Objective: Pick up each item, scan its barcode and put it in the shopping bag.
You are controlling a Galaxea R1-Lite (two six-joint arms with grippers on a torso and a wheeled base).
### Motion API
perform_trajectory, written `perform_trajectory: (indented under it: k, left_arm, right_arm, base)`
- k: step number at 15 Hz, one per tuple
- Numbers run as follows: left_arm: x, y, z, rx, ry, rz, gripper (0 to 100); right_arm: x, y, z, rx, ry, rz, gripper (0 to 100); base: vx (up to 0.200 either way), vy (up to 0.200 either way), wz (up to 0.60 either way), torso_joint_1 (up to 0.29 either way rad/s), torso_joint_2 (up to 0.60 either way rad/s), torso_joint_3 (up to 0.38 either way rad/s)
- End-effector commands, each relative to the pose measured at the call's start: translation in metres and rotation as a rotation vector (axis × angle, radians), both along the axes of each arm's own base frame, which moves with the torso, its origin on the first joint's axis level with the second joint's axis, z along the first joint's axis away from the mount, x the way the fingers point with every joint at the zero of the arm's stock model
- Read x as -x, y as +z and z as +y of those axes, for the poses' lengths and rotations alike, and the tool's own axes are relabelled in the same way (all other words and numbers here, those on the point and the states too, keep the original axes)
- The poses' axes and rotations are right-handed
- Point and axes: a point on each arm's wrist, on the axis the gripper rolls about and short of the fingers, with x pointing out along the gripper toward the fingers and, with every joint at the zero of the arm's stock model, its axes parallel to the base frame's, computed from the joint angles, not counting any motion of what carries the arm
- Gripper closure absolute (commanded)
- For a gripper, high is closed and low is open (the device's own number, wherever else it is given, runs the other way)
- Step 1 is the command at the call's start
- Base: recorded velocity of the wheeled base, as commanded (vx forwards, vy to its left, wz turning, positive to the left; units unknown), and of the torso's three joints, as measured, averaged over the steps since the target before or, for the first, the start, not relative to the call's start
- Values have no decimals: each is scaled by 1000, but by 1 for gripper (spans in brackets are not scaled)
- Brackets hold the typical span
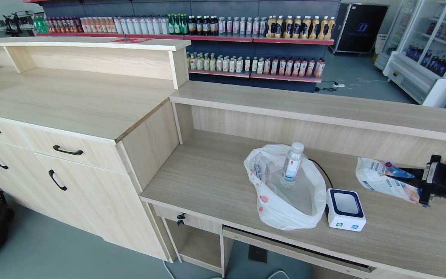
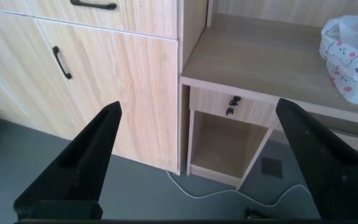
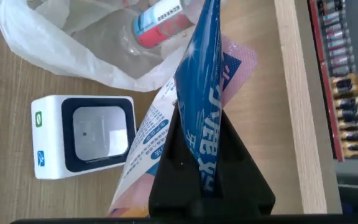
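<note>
Snack packet point(image 1: 378, 176) is pinched at one end by R gripper point(image 1: 409, 180), at 2 o'clock of scanner point(image 1: 345, 209). Judged light, floppy, slick film; seam is the firmest hold. L gripper point(image 2: 197, 104) is spread wide.

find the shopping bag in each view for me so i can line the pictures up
Head view: the shopping bag stands open, just left of the white scanner.
Left wrist view: part of it, pink-spotted, lies beyond the keyed drawer.
Right wrist view: the bag is beside the scanner, with a bottle inside.
Shared landmark: the light wood countertop.
</note>
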Motion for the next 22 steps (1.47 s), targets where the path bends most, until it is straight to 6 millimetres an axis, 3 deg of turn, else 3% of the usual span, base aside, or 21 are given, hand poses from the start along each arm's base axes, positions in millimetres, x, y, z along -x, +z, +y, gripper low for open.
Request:
perform_trajectory:
  k: [1, 3, 6, 9, 12, 15, 18, 22]
  left_arm:
    - [0, 0, 0, 0, 1, -1, 0]
    - [0, 0, 0, 0, 1, -1, 0]
    - [0, 0, 0, 0, 0, 1, 0]
    - [0, 0, 0, 0, 1, 1, 0]
    - [0, 0, 0, 0, 0, 1, 0]
    - [0, 0, 0, 0, 1, -1, 0]
    - [0, 0, 0, 0, 1, 1, 0]
    - [0, 0, 0, 0, 1, 1, 0]
  right_arm:
    - [61, 52, -2, -101, -211, -14, 100]
    - [72, 52, -22, -179, -338, 22, 100]
    - [78, 47, -20, -187, -356, 36, 100]
    - [67, 53, -3, -260, -345, 67, 100]
    - [42, 59, 34, -524, -248, 211, 100]
    - [16, 27, 54, -607, -200, 398, 100]
    - [-3, -11, 50, -528, -233, 458, 100]
    - [-17, -36, 46, -531, -244, 525, 100]
  base:
    - [0, 0, 0, 0, 0, 0]
    - [0, 0, 0, 0, 0, 0]
    - [0, 0, 400, 3, 3, 0]
    - [0, 0, 600, 2, 1, 2]
    - [0, 0, 200, 2, 4, 1]
    - [0, 0, 0, 0, 0, 0]
    - [0, 0, 0, 0, 0, 0]
    - [0, 0, 0, 0, 0, 0]
